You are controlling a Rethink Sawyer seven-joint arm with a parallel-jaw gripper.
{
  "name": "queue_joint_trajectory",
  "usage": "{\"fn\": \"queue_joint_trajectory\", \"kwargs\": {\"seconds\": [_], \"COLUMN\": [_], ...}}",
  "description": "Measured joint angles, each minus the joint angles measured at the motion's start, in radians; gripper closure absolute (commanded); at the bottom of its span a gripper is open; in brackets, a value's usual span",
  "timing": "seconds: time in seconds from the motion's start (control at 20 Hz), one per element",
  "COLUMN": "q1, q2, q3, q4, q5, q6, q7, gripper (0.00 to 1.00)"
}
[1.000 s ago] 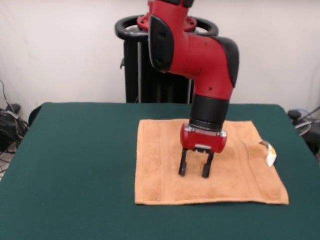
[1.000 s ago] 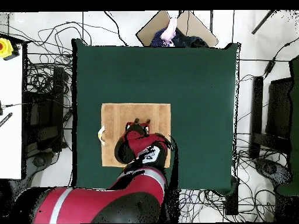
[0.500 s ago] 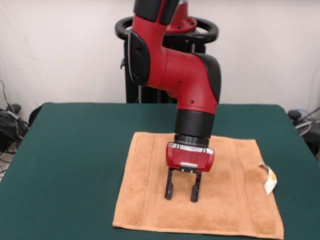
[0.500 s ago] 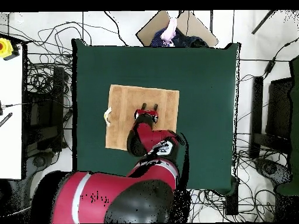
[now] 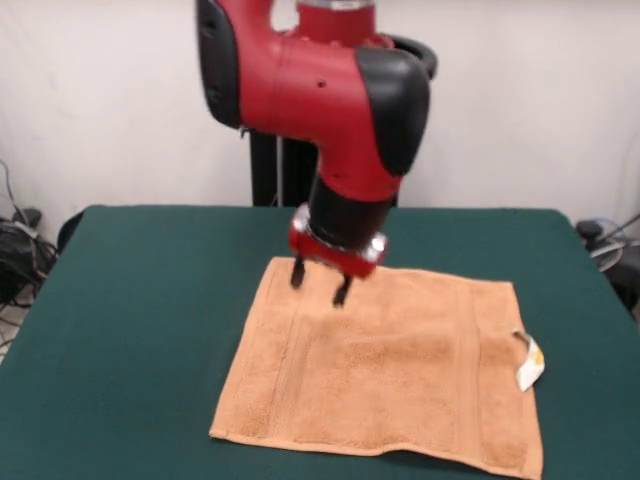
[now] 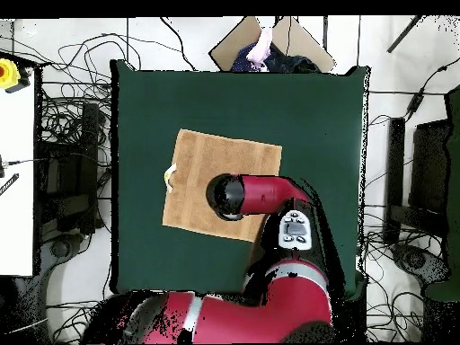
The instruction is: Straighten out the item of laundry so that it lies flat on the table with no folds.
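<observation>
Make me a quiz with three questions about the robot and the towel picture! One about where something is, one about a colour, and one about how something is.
1. Where does the towel lie?
A. on the table
B. on the floor
C. hanging from the gripper

2. What colour is the table top?
A. white
B. dark green
C. blue

3. How is the gripper?
A. shut on the towel
B. open, holding nothing
C. hidden from both cameras

Answers:
1. A, since the front view shows the towel spread out on the table top.
2. B, since the top is dark green all around the orange-tan towel.
3. B, since its two fingers stand apart above the towel's far edge with nothing between them.
</observation>
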Motion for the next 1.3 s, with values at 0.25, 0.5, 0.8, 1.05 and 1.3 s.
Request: {"fn": "queue_joint_trajectory", "kwargs": {"seconds": [0.25, 0.5, 0.8, 1.05, 1.3], "q1": [-0.084, -0.170, -0.212, -0.204, -0.200], "q2": [-0.057, -0.083, -0.082, -0.110, -0.146], "q3": [0.062, 0.150, 0.218, 0.236, 0.237], "q4": [0.003, 0.007, 0.011, 0.033, 0.051], "q5": [-0.001, -0.004, -0.050, -0.102, -0.106], "q6": [0.267, 0.165, -0.140, -0.315, -0.317], "q7": [0.000, 0.000, 0.000, 0.000, 0.000], "gripper": [0.00, 0.00, 0.00, 0.00, 0.00]}}
